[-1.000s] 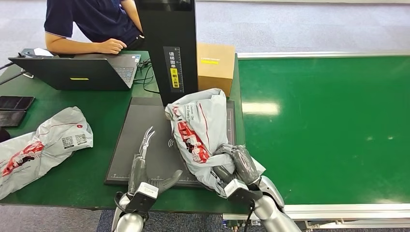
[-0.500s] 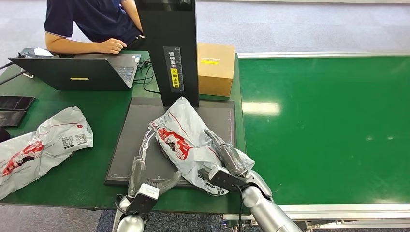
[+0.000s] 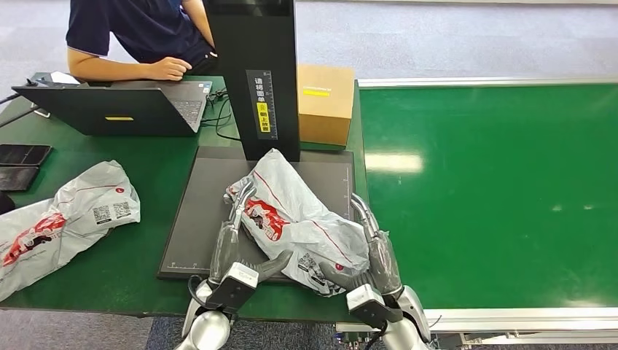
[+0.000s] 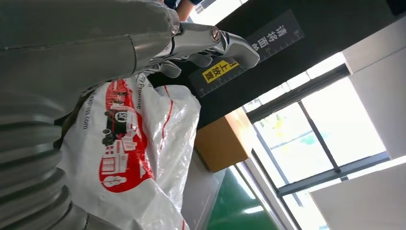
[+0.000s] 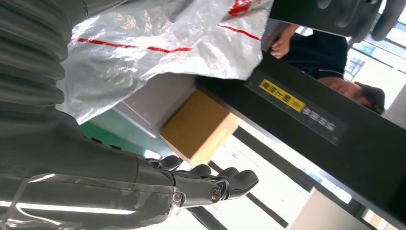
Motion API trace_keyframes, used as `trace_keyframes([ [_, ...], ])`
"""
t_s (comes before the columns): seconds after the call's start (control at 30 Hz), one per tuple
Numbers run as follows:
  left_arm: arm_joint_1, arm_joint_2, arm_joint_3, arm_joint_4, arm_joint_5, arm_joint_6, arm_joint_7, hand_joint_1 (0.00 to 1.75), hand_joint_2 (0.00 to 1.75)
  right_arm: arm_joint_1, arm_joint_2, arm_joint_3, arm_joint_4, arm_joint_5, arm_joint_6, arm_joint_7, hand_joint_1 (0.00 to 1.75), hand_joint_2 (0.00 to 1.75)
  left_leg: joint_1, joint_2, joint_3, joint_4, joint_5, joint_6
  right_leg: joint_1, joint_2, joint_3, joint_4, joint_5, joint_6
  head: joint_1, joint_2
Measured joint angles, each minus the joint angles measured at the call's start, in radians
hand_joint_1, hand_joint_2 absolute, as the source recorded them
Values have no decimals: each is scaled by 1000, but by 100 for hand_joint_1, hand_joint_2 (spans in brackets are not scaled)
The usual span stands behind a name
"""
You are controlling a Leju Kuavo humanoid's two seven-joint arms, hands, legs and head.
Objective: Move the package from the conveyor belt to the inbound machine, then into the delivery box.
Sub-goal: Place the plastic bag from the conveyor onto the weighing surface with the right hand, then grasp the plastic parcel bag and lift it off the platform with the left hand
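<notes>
while flanked by open hands, package point(image 3: 295, 215) on scanner pad point(image 3: 197, 219)

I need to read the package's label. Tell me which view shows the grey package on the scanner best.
The head view: the whole package lies on the dark scanner plate, red print and code labels visible. The left wrist view shows its red logo side close up; the right wrist view shows crinkled grey film with red stripes.

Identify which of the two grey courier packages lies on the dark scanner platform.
The package between the robot's two hands lies on it; the other package rests on the green table, far left.
</notes>
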Motion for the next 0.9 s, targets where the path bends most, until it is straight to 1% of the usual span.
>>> trace_keyframes([
  [0.17, -8, -2, -8, -8, -31, -6, 19, 0, 175, 86, -20, -8, -136, 3, -2, -5, 0, 175, 0, 0, 0, 0, 0, 0, 0, 0, 0, 0, 0, 0, 0, 0],
  [0.3, -8, 0, -9, -27, -87, -6, 35, 0, 175, 119, -26, -13, -202, -6, 14, -22, 0, 175, 0, 0, 0, 0, 0, 0, 0, 0, 0, 0, 0, 0, 0, 0],
  [0.47, -10, 4, -17, -54, -170, -28, 70, 0, 175, 119, -25, -13, -242, -2, 44, -16, 0, 175, 0, 0, 0, 0, 0, 0, 0, 0, 1, 0, 0, 0, 0, 0],
  [0.63, -16, 14, -28, -64, -233, -37, 94, 0, 175, 113, -11, -11, -253, 10, 66, -6, 0, 175, 0, 0, 0, 0, 0, 0, 0, 0, 1, 0, 0, 0, 0, 0],
  [0.8, -15, 47, -35, -64, -306, -17, 119, 0, 175, 86, 17, -13, -235, 21, 145, -28, 0, 175, 0, 0, 0, 0, 0, 0, 0, 0, 1, 0, 0, 0, 0, 0],
  [0.9, -16, 65, -43, -62, -344, -31, 133, 0, 175, 64, 39, -18, -216, 33, 177, -36, 0, 175, 0, 0, 0, 0, 0, 0, 0, 0, 1, 0, 0, 0, 0, 0],
])
